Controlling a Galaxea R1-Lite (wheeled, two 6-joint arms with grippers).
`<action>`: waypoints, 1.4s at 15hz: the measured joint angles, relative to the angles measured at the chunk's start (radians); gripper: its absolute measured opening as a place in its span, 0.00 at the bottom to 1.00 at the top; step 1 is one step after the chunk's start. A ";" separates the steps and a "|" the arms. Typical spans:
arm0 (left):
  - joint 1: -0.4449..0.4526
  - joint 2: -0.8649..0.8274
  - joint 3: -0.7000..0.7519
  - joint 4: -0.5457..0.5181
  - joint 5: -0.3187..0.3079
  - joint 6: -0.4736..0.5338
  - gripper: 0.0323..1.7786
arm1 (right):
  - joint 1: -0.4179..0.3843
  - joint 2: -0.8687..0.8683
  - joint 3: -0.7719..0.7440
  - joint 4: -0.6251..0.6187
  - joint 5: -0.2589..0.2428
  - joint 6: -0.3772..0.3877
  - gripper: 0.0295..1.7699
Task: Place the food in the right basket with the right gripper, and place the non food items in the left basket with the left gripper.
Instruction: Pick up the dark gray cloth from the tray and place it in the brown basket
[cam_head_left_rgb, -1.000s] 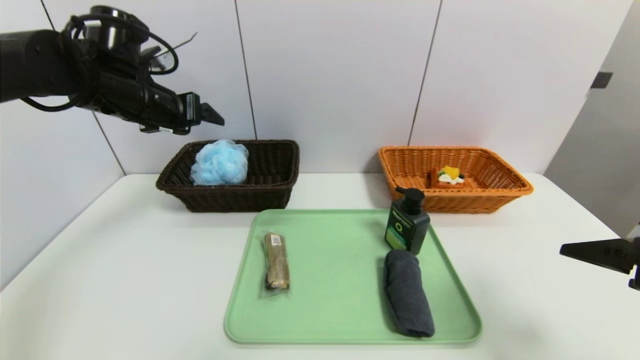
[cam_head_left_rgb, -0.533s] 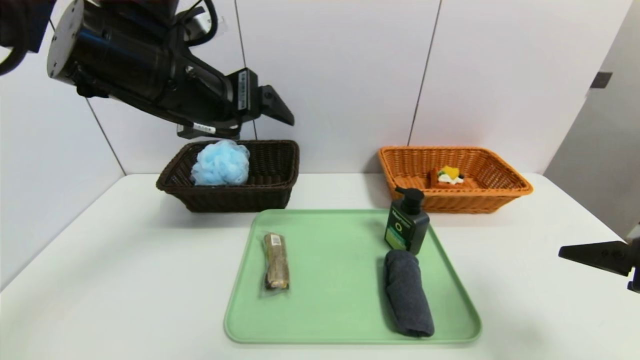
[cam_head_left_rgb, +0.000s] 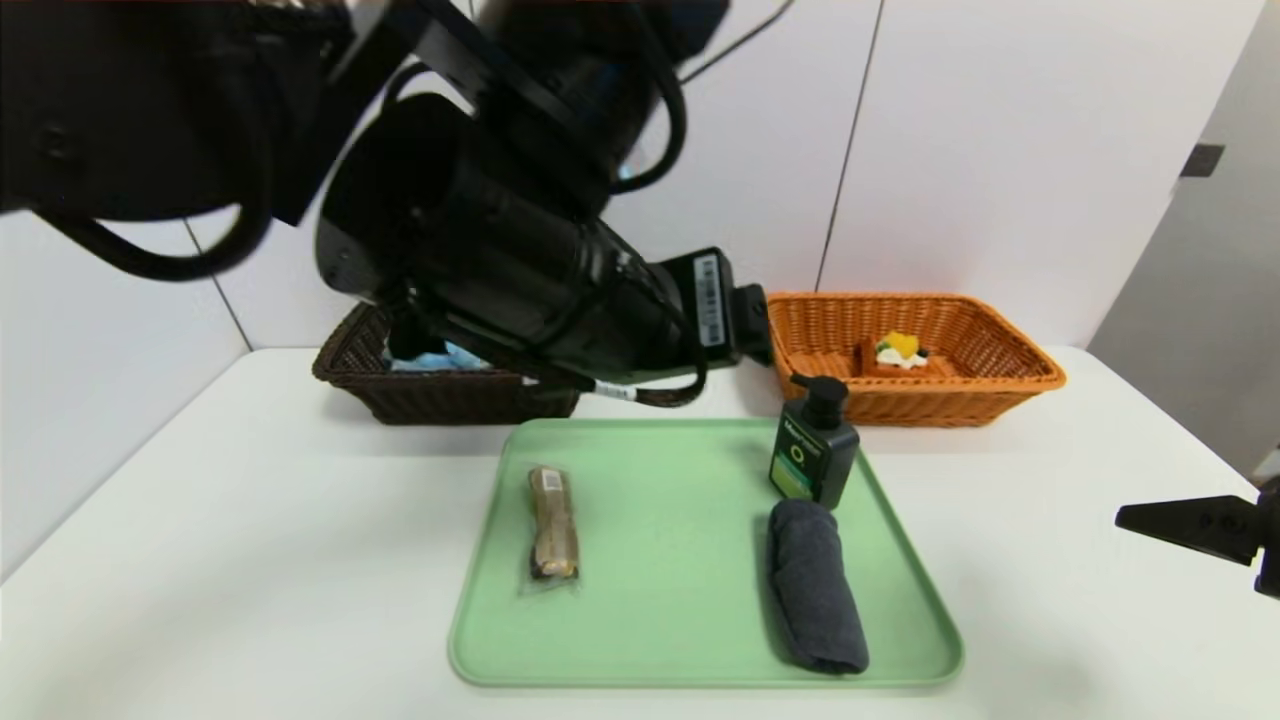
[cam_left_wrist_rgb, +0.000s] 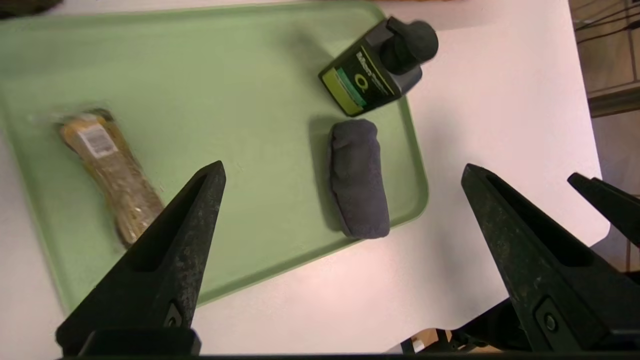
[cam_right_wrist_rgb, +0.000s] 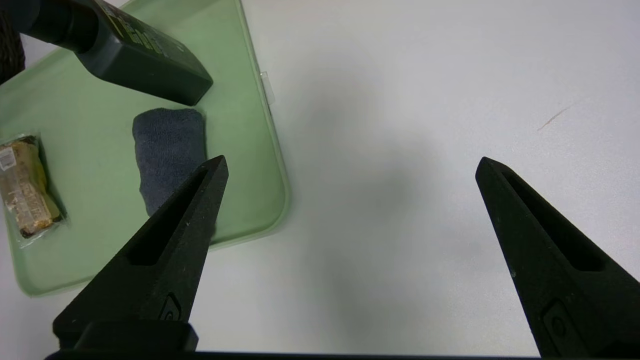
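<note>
The waffle (cam_head_left_rgb: 900, 355) lies in the orange right basket (cam_head_left_rgb: 1010, 385). The wrapped bar (cam_head_left_rgb: 553, 520) lies on the left of the green tray (cam_head_left_rgb: 680, 480). The pump bottle (cam_head_left_rgb: 813, 455) stands at the tray's back right, with the rolled towel (cam_head_left_rgb: 815, 585) just in front of it. The blue puff (cam_head_left_rgb: 440, 357) peeks out of the dark brown left basket (cam_head_left_rgb: 440, 395), mostly hidden by my left arm (cam_head_left_rgb: 520, 270). My left gripper (cam_left_wrist_rgb: 342, 167) hangs open and empty high over the tray, looking down on the towel (cam_left_wrist_rgb: 357, 177) and bottle (cam_left_wrist_rgb: 372, 80). My right gripper (cam_right_wrist_rgb: 352, 161) is open over bare table, right of the tray.
The white table (cam_head_left_rgb: 250, 560) ends at a wall just behind the two baskets. My left arm's bulk fills the upper left of the head view. The right gripper (cam_head_left_rgb: 1180, 525) hovers near the table's right edge.
My left arm has swung from above the brown basket to the right and toward the tray's back, jaws opening a little wider. The puff stays in the basket. The right gripper barely moved.
</note>
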 joint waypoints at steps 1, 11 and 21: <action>-0.030 0.020 0.001 0.003 0.007 -0.030 0.94 | 0.000 0.000 0.002 0.000 0.000 0.000 0.97; -0.148 0.230 -0.004 -0.020 0.044 -0.128 0.95 | 0.000 -0.004 0.018 -0.001 -0.004 0.003 0.97; -0.154 0.379 -0.003 -0.108 0.101 -0.012 0.95 | -0.001 -0.007 0.023 -0.001 -0.004 -0.021 0.97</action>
